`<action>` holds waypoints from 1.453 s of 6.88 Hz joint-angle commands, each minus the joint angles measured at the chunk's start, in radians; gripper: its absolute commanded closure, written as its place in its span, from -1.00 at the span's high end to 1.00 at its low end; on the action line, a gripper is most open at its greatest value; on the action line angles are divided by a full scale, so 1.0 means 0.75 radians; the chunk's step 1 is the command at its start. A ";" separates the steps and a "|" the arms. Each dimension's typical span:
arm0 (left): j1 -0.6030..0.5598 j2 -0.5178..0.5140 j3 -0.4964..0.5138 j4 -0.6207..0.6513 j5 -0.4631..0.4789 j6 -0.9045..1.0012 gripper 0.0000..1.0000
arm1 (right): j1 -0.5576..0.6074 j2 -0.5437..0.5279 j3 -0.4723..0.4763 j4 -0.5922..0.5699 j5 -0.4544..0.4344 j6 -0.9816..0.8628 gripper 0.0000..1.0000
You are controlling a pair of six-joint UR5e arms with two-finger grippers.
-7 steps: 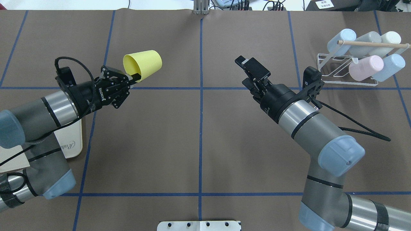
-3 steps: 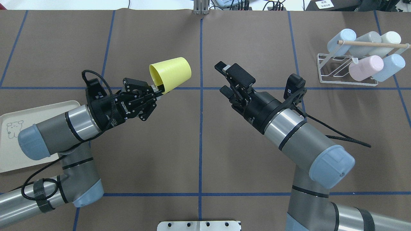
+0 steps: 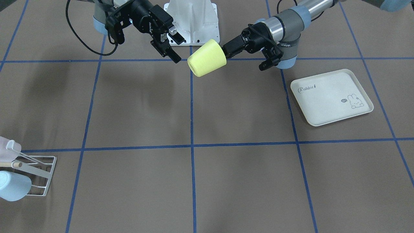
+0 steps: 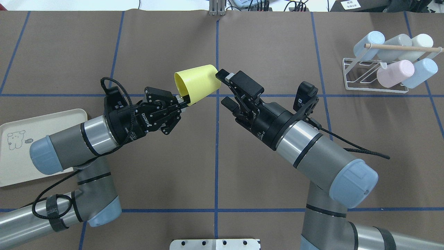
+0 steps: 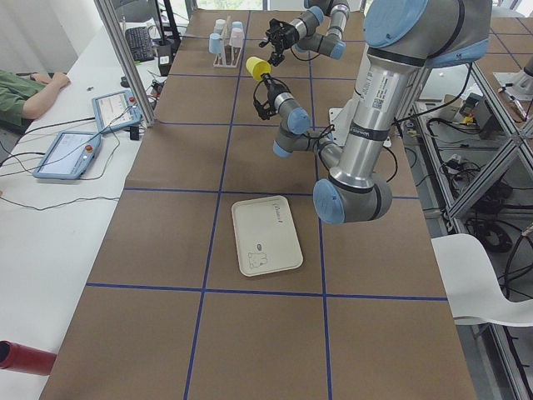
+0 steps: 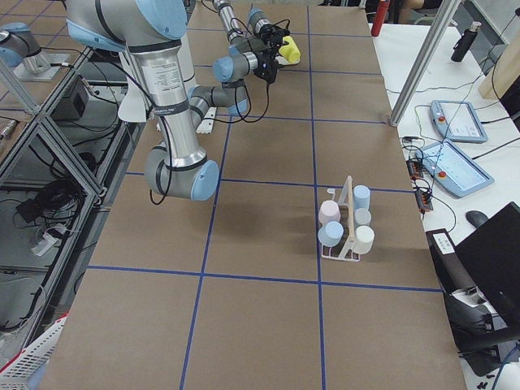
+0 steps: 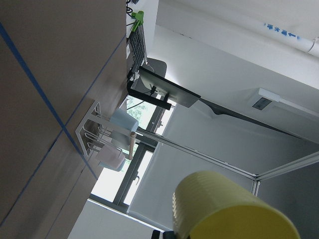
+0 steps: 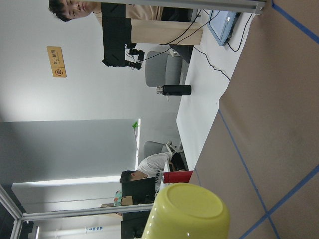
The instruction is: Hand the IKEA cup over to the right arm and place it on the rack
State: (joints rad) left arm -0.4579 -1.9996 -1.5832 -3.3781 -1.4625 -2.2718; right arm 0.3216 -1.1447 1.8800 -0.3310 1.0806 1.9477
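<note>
The yellow IKEA cup (image 4: 197,82) is held clear of the table (image 4: 215,163) at the centre of the overhead view, just left of the middle blue line (image 4: 216,146). Its long axis is laid nearly level. The closed base is pointed right and slightly up in the frame, and the open mouth to the lower left. The rim is pinched by the left gripper (image 4: 184,100), with one finger set inside the mouth. The right gripper (image 4: 225,88) is spread wide, and nothing is gripped by it. Its upper fingertip is seen just beside the cup's base; contact cannot be confirmed. In the upper right corner, five cups are carried on the rack (image 4: 376,90): two pale blue, one grey, one cream, one pink. The rabbit-print tray (image 4: 15,170) is seen at the left edge.
</note>
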 commanded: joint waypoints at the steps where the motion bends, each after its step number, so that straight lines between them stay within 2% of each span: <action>1: 0.001 -0.011 0.000 -0.002 -0.003 0.000 -1.00 | -0.007 0.003 -0.011 0.018 0.007 0.001 0.99; 10: 0.083 -0.070 0.006 0.011 0.013 0.008 -1.00 | -0.005 0.003 -0.028 0.020 0.007 0.007 0.99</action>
State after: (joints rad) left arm -0.3984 -2.0452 -1.5759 -3.3707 -1.4542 -2.2659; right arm 0.3175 -1.1428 1.8605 -0.3160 1.0861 1.9516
